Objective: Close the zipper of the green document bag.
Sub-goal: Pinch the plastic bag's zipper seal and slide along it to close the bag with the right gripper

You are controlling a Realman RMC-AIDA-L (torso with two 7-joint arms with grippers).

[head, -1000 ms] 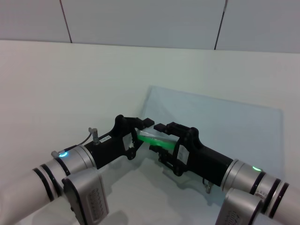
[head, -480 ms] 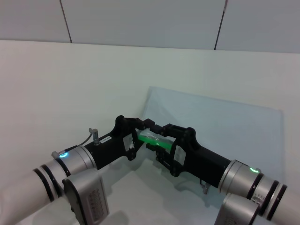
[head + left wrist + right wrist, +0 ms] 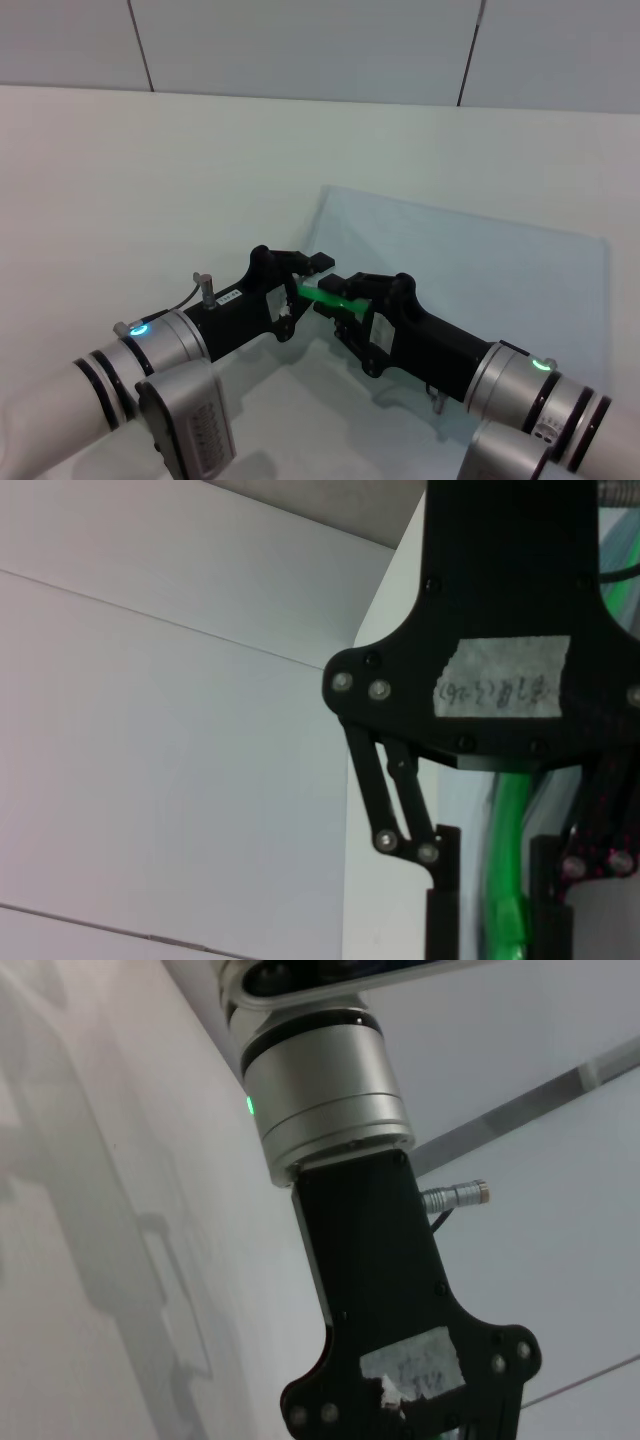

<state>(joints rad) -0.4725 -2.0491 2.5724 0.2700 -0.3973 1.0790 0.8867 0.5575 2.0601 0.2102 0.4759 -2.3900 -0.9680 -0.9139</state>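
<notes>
Seemingly left fingers (image 3: 318, 264) pinch zipper (image 3: 322, 295).

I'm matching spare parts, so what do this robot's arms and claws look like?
Both arms are silver-grey cylinders with black bands and a glowing ring light at the wrist, blue on the left and green on the right. Each ends in a matte black claw, the left claw and right claw, built from bolted flat plates and thin linkage bars. Handwritten white tape labels mark the housings, and a small metal connector protrudes near each wrist.

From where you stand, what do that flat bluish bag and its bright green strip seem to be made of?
The green document bag looks like thin, smooth translucent plastic: the pale table shows faintly through it. The zipper, between the left gripper and right gripper, looks like glossy, flexible plastic; it curves in the left wrist view.
</notes>
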